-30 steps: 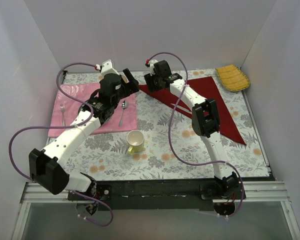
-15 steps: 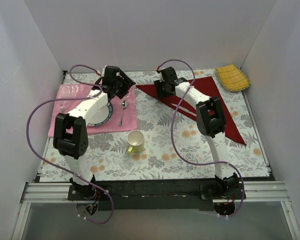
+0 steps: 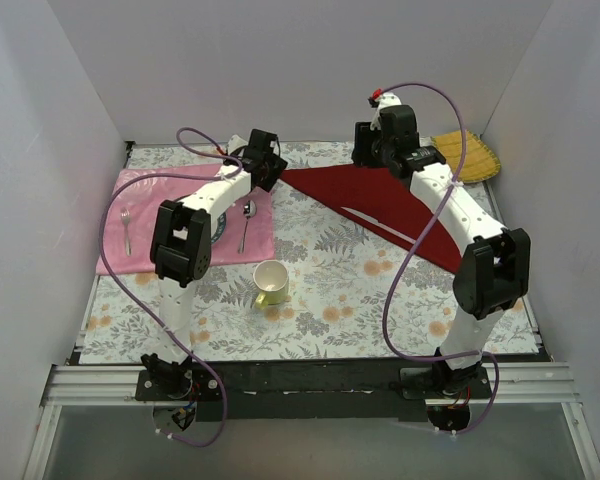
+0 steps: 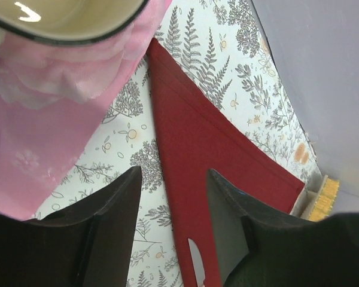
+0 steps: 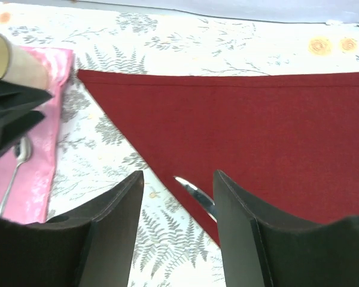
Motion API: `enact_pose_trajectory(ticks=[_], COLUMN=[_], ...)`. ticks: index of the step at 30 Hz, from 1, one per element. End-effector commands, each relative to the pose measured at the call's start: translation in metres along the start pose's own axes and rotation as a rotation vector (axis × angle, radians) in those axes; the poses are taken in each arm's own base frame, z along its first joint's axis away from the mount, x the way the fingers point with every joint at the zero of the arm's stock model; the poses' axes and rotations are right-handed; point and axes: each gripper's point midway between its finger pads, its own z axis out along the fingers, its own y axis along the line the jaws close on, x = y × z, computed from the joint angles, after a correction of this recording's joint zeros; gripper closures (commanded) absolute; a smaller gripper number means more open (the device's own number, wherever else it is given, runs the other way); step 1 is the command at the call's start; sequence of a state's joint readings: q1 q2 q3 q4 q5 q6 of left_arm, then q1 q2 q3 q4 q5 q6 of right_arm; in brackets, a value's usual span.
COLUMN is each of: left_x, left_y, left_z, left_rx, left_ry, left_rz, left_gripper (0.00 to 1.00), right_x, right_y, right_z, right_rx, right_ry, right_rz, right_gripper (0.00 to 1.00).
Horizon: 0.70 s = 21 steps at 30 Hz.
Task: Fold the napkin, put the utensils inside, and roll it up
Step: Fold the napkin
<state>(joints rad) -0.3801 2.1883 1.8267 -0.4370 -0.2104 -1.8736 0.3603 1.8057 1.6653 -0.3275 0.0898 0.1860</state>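
**Q.** What lies where?

**A.** The plain maroon soft cloth napkin [image 3: 400, 200] lies flat on the flower-printed tablecloth [image 3: 320, 320]. It is folded to a long triangle and runs from far centre to right. A slim silver knife blade [image 5: 194, 191] shows at its slanted near edge. The handle is hidden, and whether the knife sits inside the fold or beneath it cannot be told. A thin metal spoon [image 3: 244, 230] and fork [image 3: 126, 228] rest well apart from the napkin, on the pale pink patterned cloth [image 3: 130, 255].

**Q.** And the grippers?

**A.** The left gripper [image 4: 173, 179] hangs over the napkin near its pointed left tip, jaws parted with nothing between them. The right gripper [image 5: 178, 179] is held above the napkin, clear of it, jaws likewise apart and empty.

**Q.** How should the cloth handle?

**A.** It is probably light and limp, with a matte weave that offers some grip. The folded layers may slide apart or drag on the tablecloth. A pinch at the tip or along the hemmed edge, taking both layers, seems soundest. The knife looks stiff, smooth and thin, and is liable to slip out as a roll begins.
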Motion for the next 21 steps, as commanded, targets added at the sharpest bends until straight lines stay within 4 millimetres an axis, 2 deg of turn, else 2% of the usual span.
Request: enact_pose_trajectory(ticks=[1,6,7,9,13,21], left_x=[-0.008,-0.003,-0.004,-0.003,-0.001,0.003], left_y=[-0.006,0.01,0.006,0.012,0.019,0.017], left_z=[-0.005,0.008,0.01,0.016,0.028,0.048], left_rx=[-0.038,-0.072,-0.05,-0.054,-0.058,-0.028], left_ry=[-0.145,-0.189,-0.205,-0.22,-0.236,-0.257], left_rz=[-0.028,-0.07,-0.076,-0.079,-0.107,-0.112], left_gripper=[0.54,0.55,0.55,0.57,0.61,0.6], right_x=[0.0,-0.006,-0.003,-0.007,-0.004,-0.003], right_y=[-0.001,-0.004,-0.006,-0.008,-0.02,-0.044], right_z=[-0.009,-0.027,-0.027,-0.034,-0.044,-0.063], right_rx=[0.005,0.008,0.013,0.016,0.049,0.086], right_ry=[-0.035,-0.079,-0.074,-0.094,-0.103,-0.134], right_rz=[-0.005,-0.004,-0.007,-0.014,-0.021,-0.016], right_gripper=[0.43,0.42,0.43,0.43,0.43,0.42])
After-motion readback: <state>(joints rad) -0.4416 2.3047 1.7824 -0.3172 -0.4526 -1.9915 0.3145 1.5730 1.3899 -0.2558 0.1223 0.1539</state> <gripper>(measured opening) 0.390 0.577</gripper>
